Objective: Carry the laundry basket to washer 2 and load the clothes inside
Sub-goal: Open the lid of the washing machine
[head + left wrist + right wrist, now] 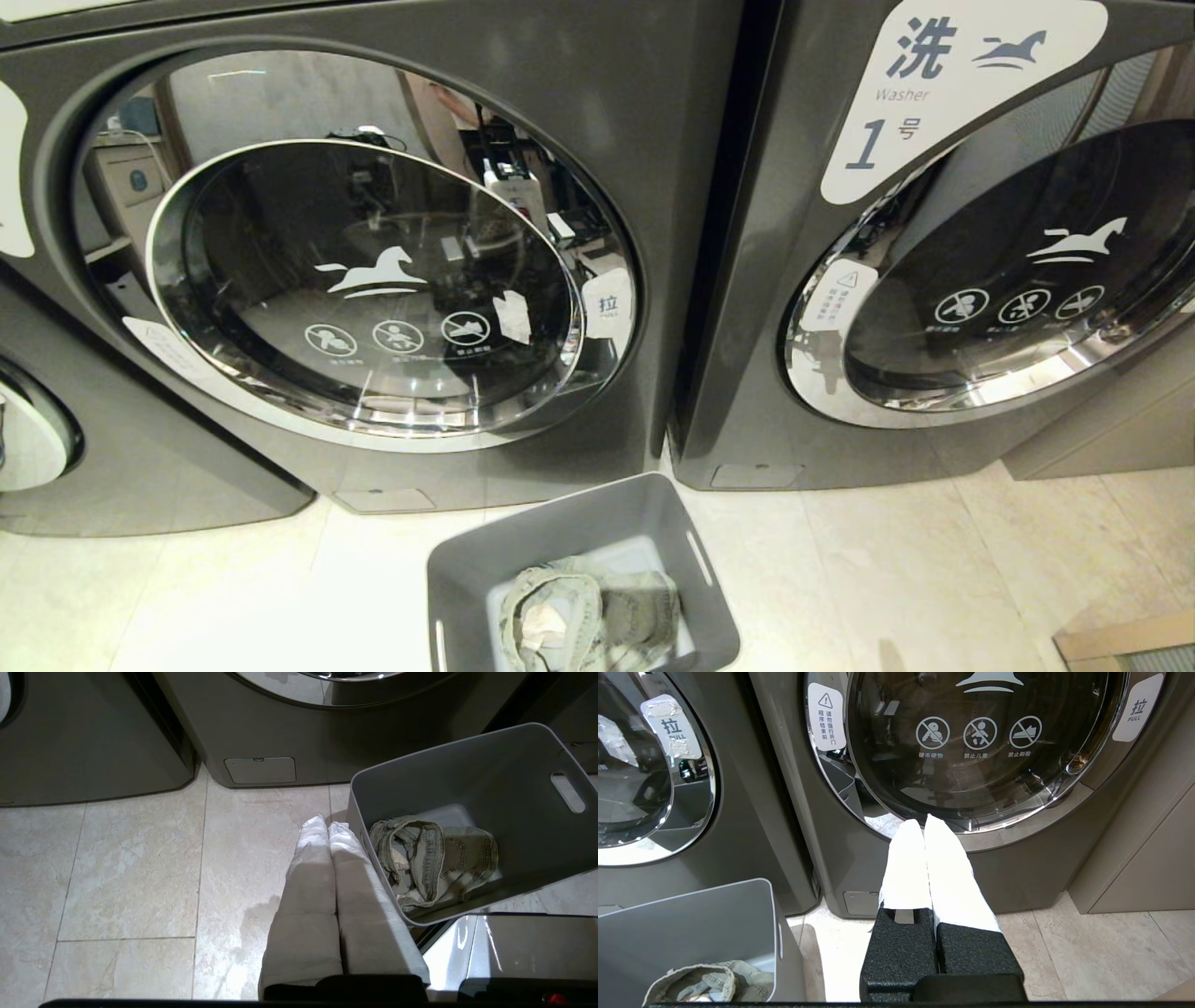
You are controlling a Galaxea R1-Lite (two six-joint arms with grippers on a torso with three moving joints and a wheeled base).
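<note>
The grey laundry basket (653,523) sits low in front of the gap between two dark grey washers. The clothes (588,621), a faded grey-green denim bundle, lie inside it. Washer 2 (373,280) is the machine straight ahead with a chrome-ringed glass door; its label is cut off by the picture's edge. Neither gripper shows in the head view. My left gripper (327,823), fingers wrapped in white cloth, is shut and empty just outside the basket (467,765) wall, beside the clothes (434,858). My right gripper (923,823) is shut and empty, pointing at the lower door of the other washer, to the right of the basket (691,924).
Washer 1 (934,280) stands to the right, with a beige cabinet panel (1102,439) beyond it. A third machine (37,448) shows at the far left. Pale tile floor (233,597) lies on both sides of the basket. A wooden edge (1120,639) sits at the bottom right.
</note>
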